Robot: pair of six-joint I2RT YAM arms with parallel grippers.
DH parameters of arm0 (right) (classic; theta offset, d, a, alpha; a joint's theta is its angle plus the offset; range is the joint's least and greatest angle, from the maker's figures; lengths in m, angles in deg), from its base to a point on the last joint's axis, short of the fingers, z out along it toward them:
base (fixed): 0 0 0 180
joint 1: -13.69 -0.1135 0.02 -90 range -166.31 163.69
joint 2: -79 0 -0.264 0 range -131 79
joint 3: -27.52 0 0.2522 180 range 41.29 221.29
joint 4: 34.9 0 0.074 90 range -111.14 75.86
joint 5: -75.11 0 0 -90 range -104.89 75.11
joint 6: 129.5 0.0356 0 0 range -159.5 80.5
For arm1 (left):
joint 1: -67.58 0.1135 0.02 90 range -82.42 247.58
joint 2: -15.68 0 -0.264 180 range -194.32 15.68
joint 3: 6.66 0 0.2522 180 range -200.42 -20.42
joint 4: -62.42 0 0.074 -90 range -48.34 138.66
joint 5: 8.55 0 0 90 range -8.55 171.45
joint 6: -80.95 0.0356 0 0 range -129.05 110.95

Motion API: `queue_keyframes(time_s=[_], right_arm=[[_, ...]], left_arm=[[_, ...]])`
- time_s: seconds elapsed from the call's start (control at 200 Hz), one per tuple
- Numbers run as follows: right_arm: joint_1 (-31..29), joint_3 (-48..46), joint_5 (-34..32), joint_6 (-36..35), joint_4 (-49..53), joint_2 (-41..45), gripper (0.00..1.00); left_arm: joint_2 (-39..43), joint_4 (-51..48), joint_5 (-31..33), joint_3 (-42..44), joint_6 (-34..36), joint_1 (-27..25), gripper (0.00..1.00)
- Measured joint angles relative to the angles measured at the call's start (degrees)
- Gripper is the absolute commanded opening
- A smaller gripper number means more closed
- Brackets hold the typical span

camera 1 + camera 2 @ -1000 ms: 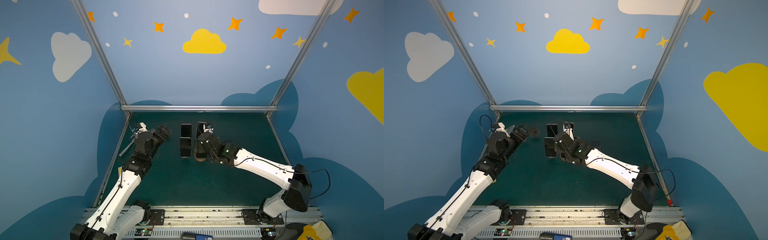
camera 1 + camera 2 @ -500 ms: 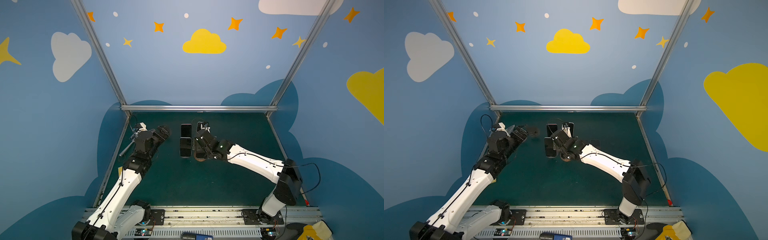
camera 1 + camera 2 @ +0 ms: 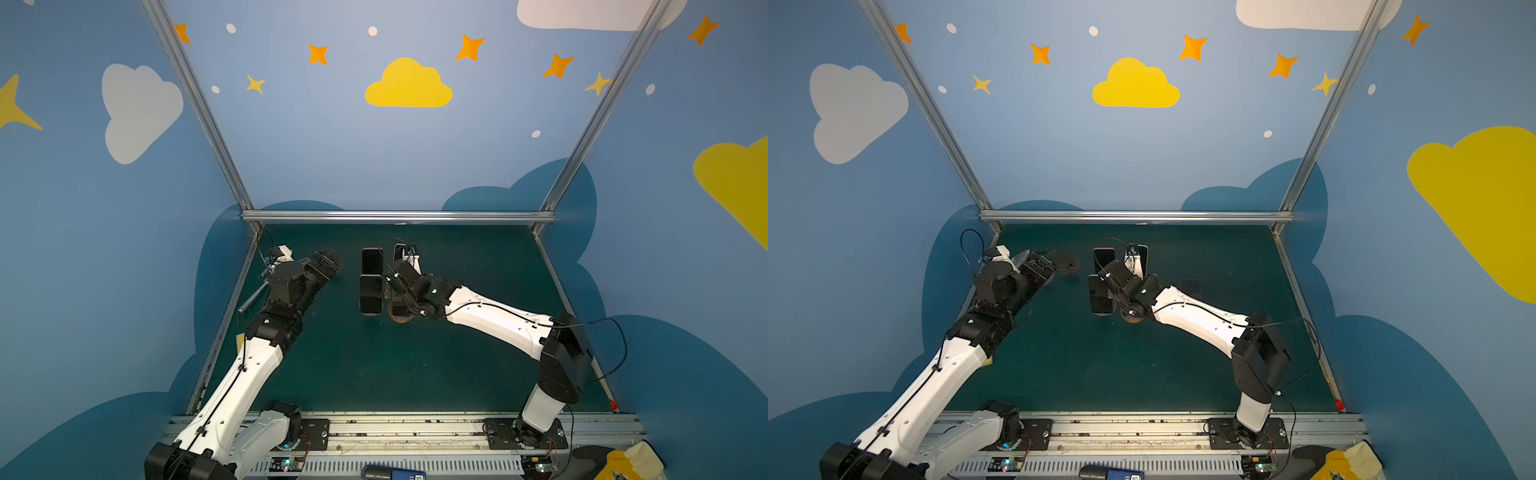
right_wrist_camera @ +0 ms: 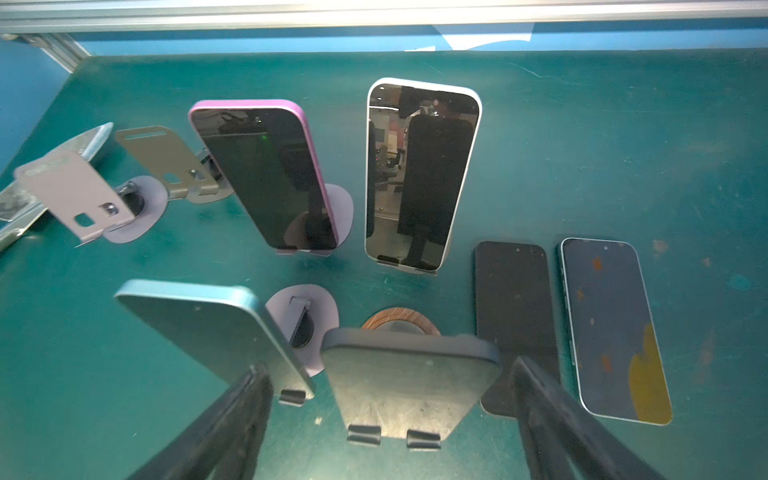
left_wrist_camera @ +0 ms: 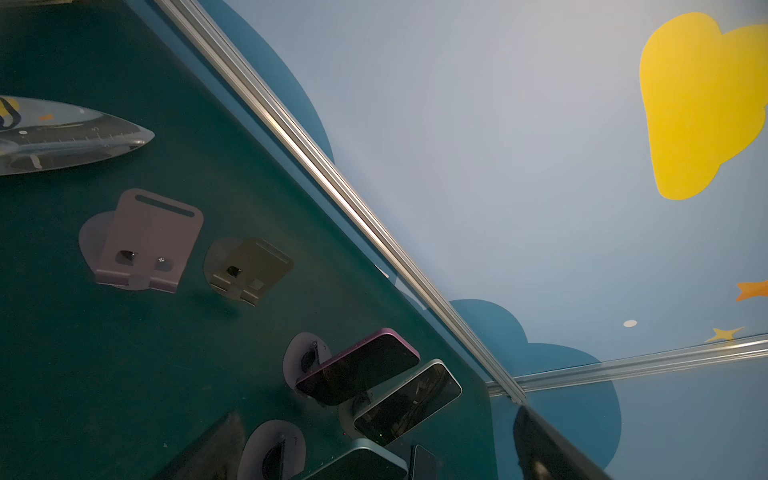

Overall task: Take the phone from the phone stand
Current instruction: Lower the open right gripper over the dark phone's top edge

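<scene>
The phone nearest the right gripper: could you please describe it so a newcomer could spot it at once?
On the dark green mat, four phones lean on stands in two rows. In the row nearer the robot, the dark grey phone sits between the open right gripper's fingers. Only its stand has a round wood-rimmed base.

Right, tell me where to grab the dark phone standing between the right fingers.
Take the dark phone by its long side edges, upper half, coming down from above with the right gripper open astride it. It leans back, bottom edge hooked in the stand, so the sides are free and it should lift out upward.
</scene>
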Motion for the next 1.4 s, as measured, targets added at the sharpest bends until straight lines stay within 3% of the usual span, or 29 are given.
queue_keyframes(time_s=[1.397], right_arm=[[2.97,-1.79,1.49,2.05,-5.11,-3.78,0.82]], left_arm=[[-1.14,0.0,-0.83,0.0,-0.37,0.28,1.0]])
